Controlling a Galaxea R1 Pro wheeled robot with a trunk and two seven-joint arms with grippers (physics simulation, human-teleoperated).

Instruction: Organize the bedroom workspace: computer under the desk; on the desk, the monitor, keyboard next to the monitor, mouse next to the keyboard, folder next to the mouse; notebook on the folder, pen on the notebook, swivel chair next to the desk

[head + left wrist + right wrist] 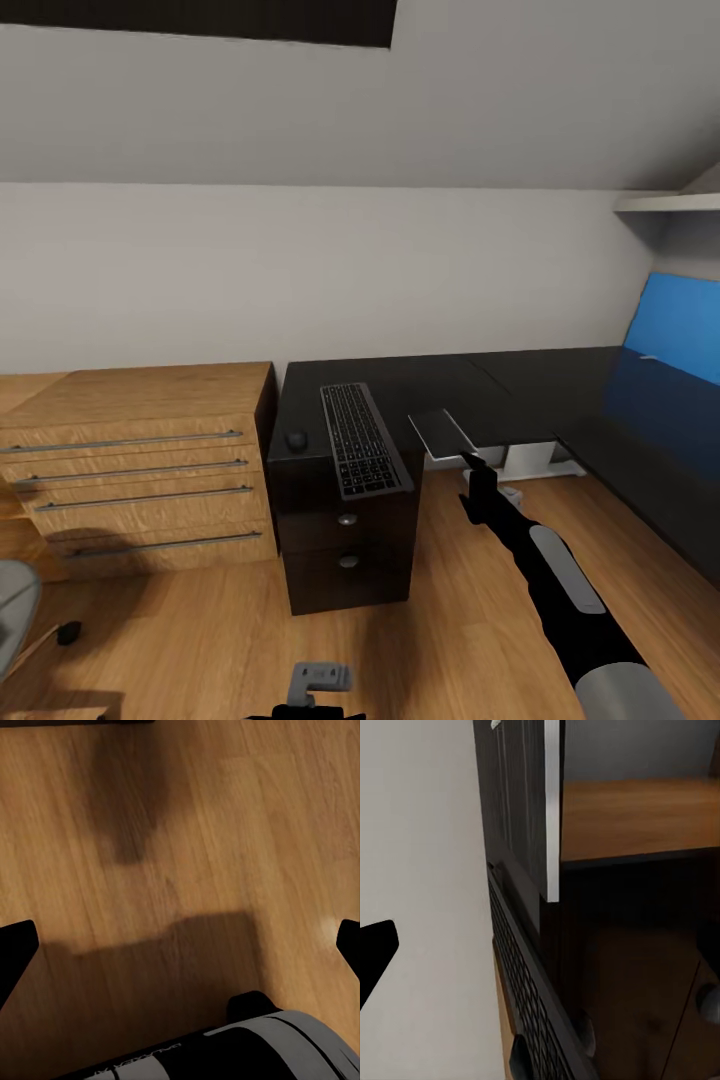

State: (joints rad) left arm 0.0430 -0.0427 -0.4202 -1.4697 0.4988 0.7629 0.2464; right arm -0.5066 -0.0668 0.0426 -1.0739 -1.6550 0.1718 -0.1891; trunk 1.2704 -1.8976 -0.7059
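Keyboard (364, 452), mouse (296, 438) on desk (520, 385); notebook (446, 433) at desk edge near right end effector (468, 462).

Black desk (520, 385), keyboard (362, 438) overhanging front edge, mouse (296, 438) left, grey notebook (445, 431) tilted at edge.

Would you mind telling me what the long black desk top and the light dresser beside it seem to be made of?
The desk top looks like glossy black laminate or lacquer, as it reflects faintly. The dresser looks like pale wood or veneer, with visible grain and slim metal-looking handles.
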